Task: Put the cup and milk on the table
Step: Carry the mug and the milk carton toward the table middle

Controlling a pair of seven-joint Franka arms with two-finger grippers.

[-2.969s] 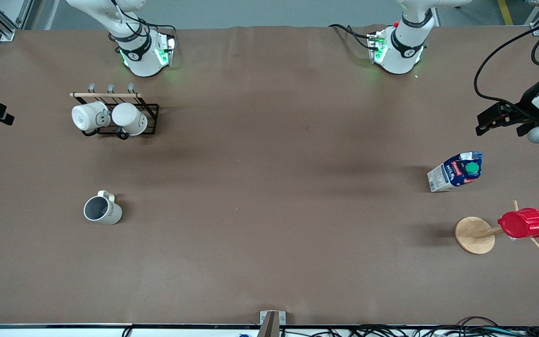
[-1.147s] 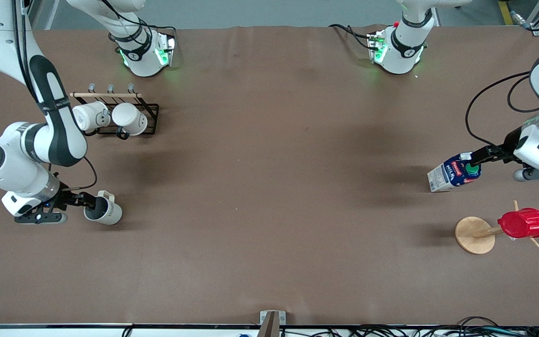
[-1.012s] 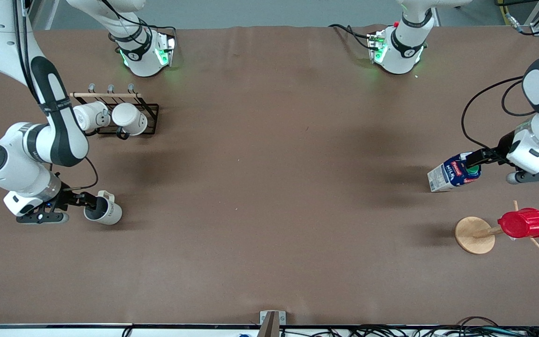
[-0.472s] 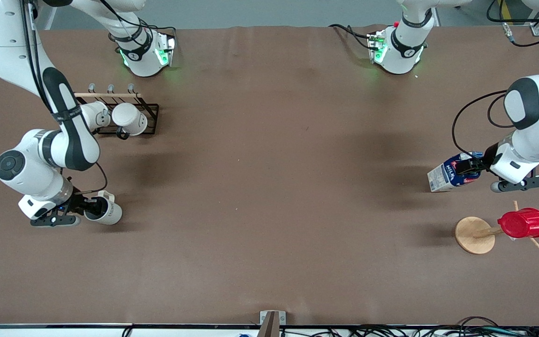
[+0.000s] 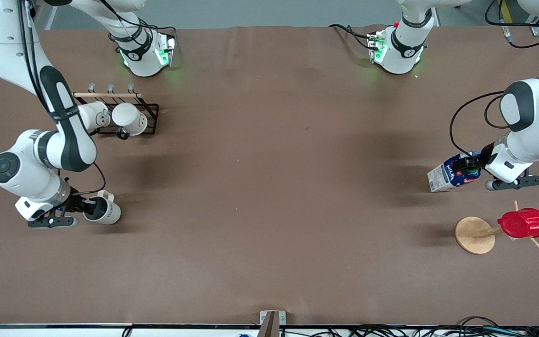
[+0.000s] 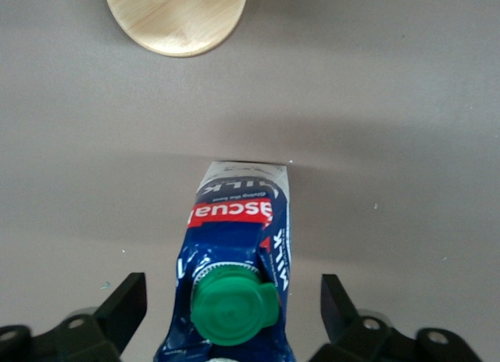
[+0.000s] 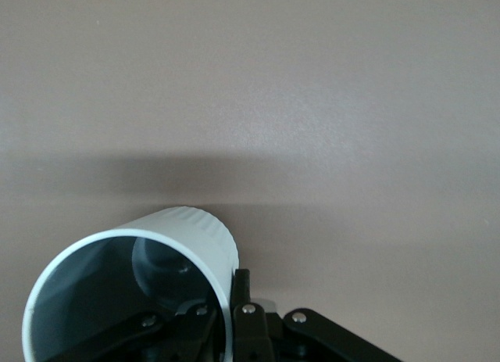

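Cream ceramic cup [image 5: 103,211] — its rim pinched by the right gripper [image 5: 83,207]; left gripper [image 5: 467,165] spread wide around the milk [image 5: 452,172] — both on the surface [image 5: 269,187].

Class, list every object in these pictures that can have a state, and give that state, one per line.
cup: upright on table, rim pinched by shut right gripper.
milk carton: standing, cap on, between open fingers of left gripper.
two white mugs: hanging on rack.
red cup: hung on wooden stand.
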